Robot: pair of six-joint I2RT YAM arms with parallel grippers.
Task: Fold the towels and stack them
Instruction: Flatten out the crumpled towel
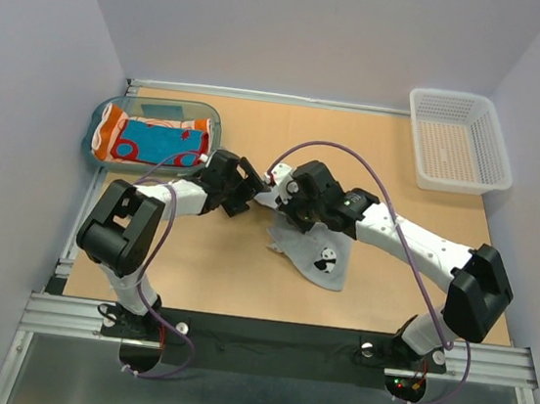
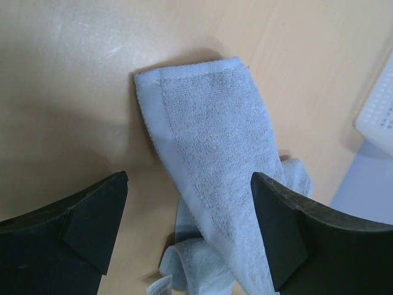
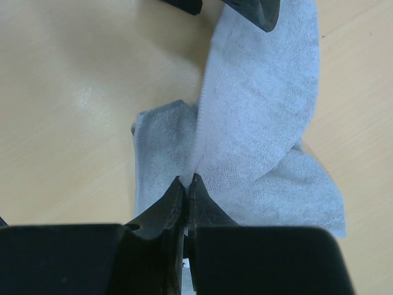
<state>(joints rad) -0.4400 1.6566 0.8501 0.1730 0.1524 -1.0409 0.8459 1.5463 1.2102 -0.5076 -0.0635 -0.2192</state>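
The light grey panda towel (image 1: 321, 256) lies crumpled on the table's middle, with one end pulled up toward both grippers. My right gripper (image 1: 284, 200) is shut on the towel's edge (image 3: 245, 110), pinching it at its fingertips (image 3: 189, 182). My left gripper (image 1: 244, 191) is open, its jaws standing either side of the raised strip of grey towel (image 2: 209, 141) and not touching it; its fingers (image 2: 92, 227) are wide apart. The orange, red and teal-blue towels (image 1: 150, 138) lie in the teal tray (image 1: 202, 110) at the far left.
A white mesh basket (image 1: 455, 141) stands at the far right corner; its edge shows in the left wrist view (image 2: 379, 117). White walls close in the table on three sides. Both arms meet over the table's middle.
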